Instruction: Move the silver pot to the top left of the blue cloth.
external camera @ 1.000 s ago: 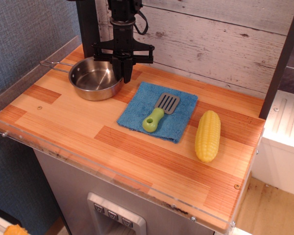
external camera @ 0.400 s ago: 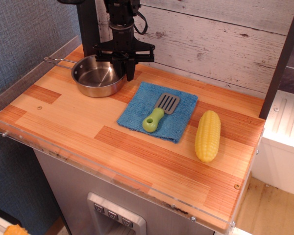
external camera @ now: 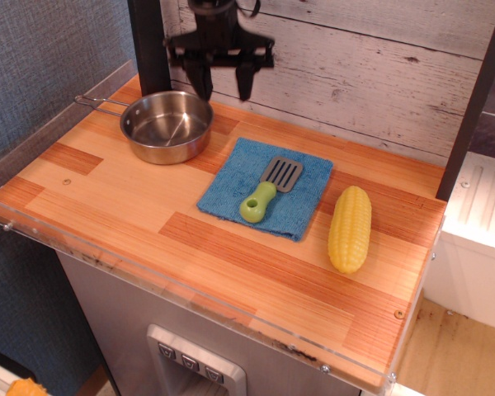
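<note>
You have the silver pot (external camera: pixel 167 126) in the upper left of the frame, on the table (external camera: pixel 140 231), just beside the upper-left corner of the blue cloth (external camera: pixel 266 187), which lies centre frame. On the cloth rests a spatula (external camera: pixel 269 190). Right of the cloth, apart from it, lies the corn (external camera: pixel 350 228). The gripper (external camera: pixel 223 82) hangs above the pot's far-right rim.

Silver pot (external camera: pixel 166 126) beside blue cloth (external camera: pixel 266 187)

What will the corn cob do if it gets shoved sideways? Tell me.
The corn cob lies on its side on the wooden counter. With its rounded, tapered shape it would probably roll, curving rather than going straight. It looks like glossy plastic, so likely light, stiff and somewhat slippery.
</note>
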Available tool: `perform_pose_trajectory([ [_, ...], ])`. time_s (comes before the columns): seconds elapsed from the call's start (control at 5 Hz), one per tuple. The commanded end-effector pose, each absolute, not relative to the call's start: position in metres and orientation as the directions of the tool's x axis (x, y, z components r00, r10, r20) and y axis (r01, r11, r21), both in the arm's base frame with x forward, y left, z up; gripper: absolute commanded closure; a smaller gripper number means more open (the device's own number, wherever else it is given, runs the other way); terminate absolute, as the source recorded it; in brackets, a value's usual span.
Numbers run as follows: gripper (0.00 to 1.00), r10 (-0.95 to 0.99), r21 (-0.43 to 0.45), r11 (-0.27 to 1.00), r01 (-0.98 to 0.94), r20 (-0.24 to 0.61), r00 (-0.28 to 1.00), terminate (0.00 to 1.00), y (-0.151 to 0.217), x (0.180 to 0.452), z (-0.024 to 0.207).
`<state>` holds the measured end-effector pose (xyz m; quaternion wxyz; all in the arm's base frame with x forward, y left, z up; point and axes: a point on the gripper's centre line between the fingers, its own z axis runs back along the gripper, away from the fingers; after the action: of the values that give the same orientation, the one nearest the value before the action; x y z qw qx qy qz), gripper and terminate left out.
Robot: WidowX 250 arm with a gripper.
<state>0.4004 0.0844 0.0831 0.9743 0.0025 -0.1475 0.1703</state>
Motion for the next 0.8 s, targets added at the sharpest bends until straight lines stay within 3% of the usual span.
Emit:
perform_pose_trajectory([
  [0.0, 0.00, 0.223, -0.085, 0.975, -0.207, 0.276, 0.935, 0.00, 0.061, 0.370, 0.140],
  [0.2, 0.00, 0.161, -0.072, 0.986, -0.149, 0.218, 0.963, 0.00, 0.058, 0.357, 0.130],
  [0.4, 0.00, 0.089, -0.015, 0.996, -0.088, 0.171, 0.981, 0.00, 0.059, 0.364, 0.123],
  [0.6, 0.00, 0.089, -0.015, 0.996, -0.088, 0.171, 0.981, 0.00, 0.059, 0.364, 0.123],
])
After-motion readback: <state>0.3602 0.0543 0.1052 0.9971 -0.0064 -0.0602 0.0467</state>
